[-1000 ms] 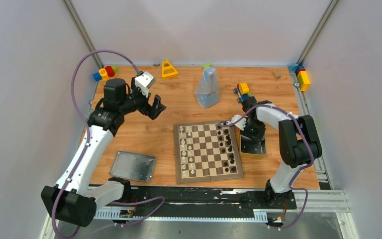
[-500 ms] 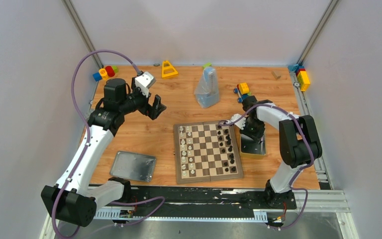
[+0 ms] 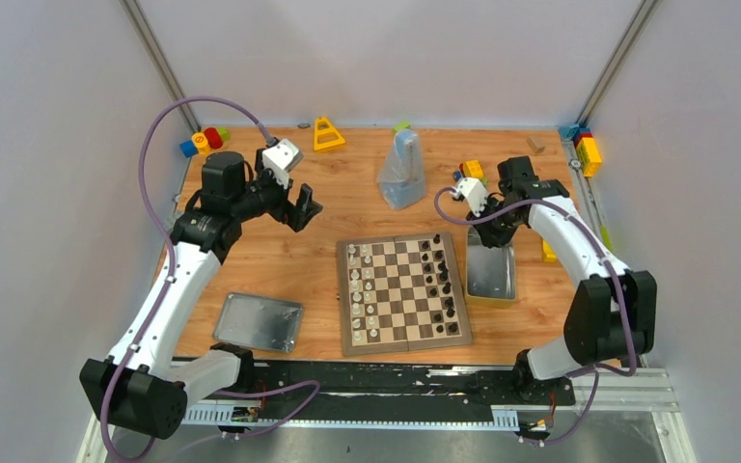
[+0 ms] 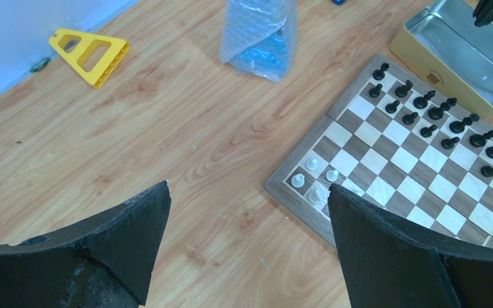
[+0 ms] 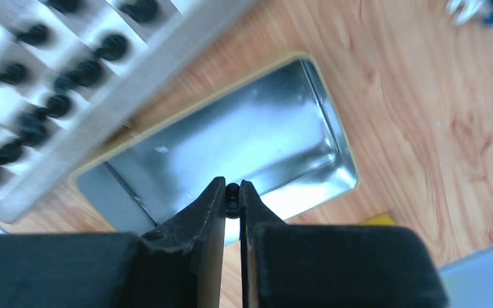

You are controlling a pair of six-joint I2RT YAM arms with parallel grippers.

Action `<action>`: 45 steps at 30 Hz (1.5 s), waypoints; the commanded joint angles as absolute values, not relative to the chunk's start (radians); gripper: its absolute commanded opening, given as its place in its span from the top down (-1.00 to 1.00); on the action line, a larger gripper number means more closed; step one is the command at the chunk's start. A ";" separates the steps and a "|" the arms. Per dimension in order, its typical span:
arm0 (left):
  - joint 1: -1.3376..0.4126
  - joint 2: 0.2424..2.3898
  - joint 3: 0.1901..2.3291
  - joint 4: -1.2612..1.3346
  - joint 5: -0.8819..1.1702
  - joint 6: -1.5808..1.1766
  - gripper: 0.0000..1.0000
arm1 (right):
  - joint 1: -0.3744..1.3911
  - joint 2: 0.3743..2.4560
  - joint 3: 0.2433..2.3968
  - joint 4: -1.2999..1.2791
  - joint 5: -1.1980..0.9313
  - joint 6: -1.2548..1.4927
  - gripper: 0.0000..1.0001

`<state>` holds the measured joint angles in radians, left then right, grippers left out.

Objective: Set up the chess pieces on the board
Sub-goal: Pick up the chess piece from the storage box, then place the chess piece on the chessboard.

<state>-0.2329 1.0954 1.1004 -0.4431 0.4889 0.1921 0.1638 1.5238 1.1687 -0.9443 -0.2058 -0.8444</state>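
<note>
The wooden board (image 3: 403,307) lies at the table's centre, cream-white chess pieces (image 3: 359,289) along its left side and black chess pieces (image 3: 441,280) along its right. My right gripper (image 3: 490,231) hangs over the far end of the silver tin (image 3: 490,275), just right of the board. In the right wrist view it (image 5: 232,200) is shut on a small black chess piece (image 5: 232,196) above the tin (image 5: 231,141), with blurred black pieces (image 5: 58,106) at upper left. My left gripper (image 3: 304,207) is raised left of the board, open and empty (image 4: 249,186); the board (image 4: 417,160) lies ahead of it.
The tin's lid (image 3: 259,321) lies near the front left. A bubble-wrap bag (image 3: 400,172) stands behind the board. Toy blocks (image 3: 203,140) sit at the back corners, a yellow triangle (image 3: 328,135) at the back, and a yellow block (image 3: 548,253) right of the tin.
My right gripper closed on a black piece in the tin and lifted it, while the arm's elbow swung out to the right. The left arm has not moved.
</note>
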 commanded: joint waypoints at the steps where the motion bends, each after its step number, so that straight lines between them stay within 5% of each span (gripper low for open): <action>1: -0.225 1.093 1.096 -0.377 0.496 0.224 -1.00 | 0.169 1.425 1.232 -0.940 -0.531 -0.760 1.00; 11: -0.226 1.093 1.100 -0.347 0.519 0.251 -1.00 | 0.285 1.324 1.021 -0.576 -0.889 -0.548 1.00; 19: -0.224 1.101 1.100 -0.347 0.561 0.242 -1.00 | 0.462 1.318 0.785 -0.129 -0.843 -0.339 1.00; 26: -0.224 1.112 1.095 -0.316 0.566 0.214 -1.00 | 0.591 1.422 0.749 -0.028 -0.775 -0.335 1.00; 45: -0.224 1.111 1.073 -0.286 0.587 0.200 -1.00 | 0.608 1.535 0.704 0.148 -0.747 -0.342 0.94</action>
<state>-0.2302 1.1130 1.0775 -0.3290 0.5694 0.2188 0.6018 1.5139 0.7101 0.0650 -0.7399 -0.3340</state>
